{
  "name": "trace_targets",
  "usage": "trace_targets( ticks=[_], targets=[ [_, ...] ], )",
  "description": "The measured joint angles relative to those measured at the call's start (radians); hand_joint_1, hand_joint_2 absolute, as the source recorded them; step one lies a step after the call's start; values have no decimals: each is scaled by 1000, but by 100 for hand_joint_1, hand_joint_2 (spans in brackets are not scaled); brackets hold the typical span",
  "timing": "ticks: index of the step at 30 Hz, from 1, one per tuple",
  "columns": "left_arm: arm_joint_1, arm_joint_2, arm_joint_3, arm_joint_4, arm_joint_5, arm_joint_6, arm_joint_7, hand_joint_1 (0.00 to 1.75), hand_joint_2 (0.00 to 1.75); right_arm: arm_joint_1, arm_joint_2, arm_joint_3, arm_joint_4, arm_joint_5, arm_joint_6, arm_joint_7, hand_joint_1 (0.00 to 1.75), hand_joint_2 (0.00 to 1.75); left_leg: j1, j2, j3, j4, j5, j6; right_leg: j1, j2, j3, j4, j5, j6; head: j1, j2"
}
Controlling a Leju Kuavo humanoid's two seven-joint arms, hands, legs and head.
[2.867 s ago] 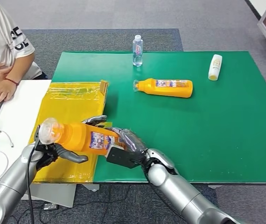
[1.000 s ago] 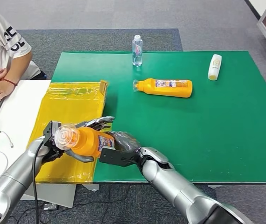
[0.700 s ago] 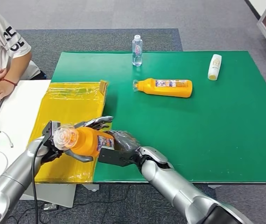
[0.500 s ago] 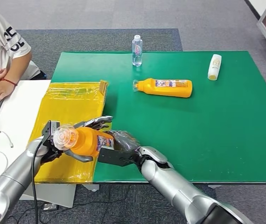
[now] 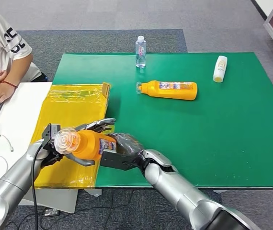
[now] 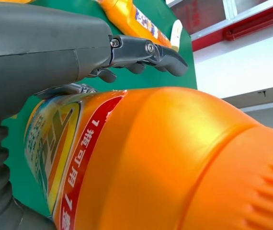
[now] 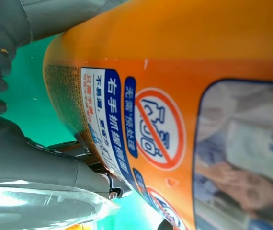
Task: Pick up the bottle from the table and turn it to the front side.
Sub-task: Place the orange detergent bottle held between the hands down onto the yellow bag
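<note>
- The green table mat (image 5: 207,139) is seen with a yellow padded sheet (image 5: 70,108) laid at its left edge.
- The orange bottle (image 5: 88,144) is held clear of the surface, lying roughly level, above the seam between them, cap toward the camera.
- The left hand (image 5: 61,149) is open around its neck end.
- The right hand (image 5: 122,149) is closed on its base end.

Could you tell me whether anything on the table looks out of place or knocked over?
Two things lie on their sides on the green mat: an orange bottle and a small white bottle. The water bottle stands upright. The right hand holds another orange bottle, the held bottle. Nothing looks spilled.
</note>
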Motion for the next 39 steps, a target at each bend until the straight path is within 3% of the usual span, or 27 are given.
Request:
trace_targets(
  ticks=[8,9,12,13,32,34,38,39],
  targets=[
    [-1,1,0,-6,0,6,0,1,175,-3,1,-4,7,1,9,0,175,175,0,0,0,0,0,0,0,0,0,0,0,0,0,0],
    [-1,1,0,-6,0,7,0,17,175,-3,2,-6,10,1,10,1,175,175,0,0,0,0,0,0,0,0,0,0,0,0,0,0],
    [-4,0,0,-11,1,12,0,147,175,-4,2,-13,21,3,12,10,175,175,0,0,0,0,0,0,0,0,1,0,0,0,0,0],
    [-5,-1,0,-13,0,14,0,175,175,-4,1,-16,27,5,13,14,175,175,0,0,0,0,0,0,0,0,1,0,0,0,1,0],
    [12,-10,10,-37,-6,28,5,175,175,-5,1,-36,71,-22,38,-1,171,175,0,1,0,0,0,-1,0,1,-1,0,1,-1,-1,0],
    [12,-13,13,-40,-6,26,6,175,175,-6,1,-39,73,-38,52,-13,148,175,0,1,0,0,0,-1,0,1,-1,0,2,-1,-1,0],
    [14,-22,17,-45,-5,22,6,175,175,-3,1,-55,76,-86,89,-42,20,175,0,1,0,0,0,-1,0,1,-1,0,2,-1,-1,0],
    [15,-25,18,-47,-6,20,6,175,175,-1,1,-62,76,-104,102,-50,3,175,0,1,0,0,0,-1,0,1,-1,0,2,-1,-1,0]
  ],
)
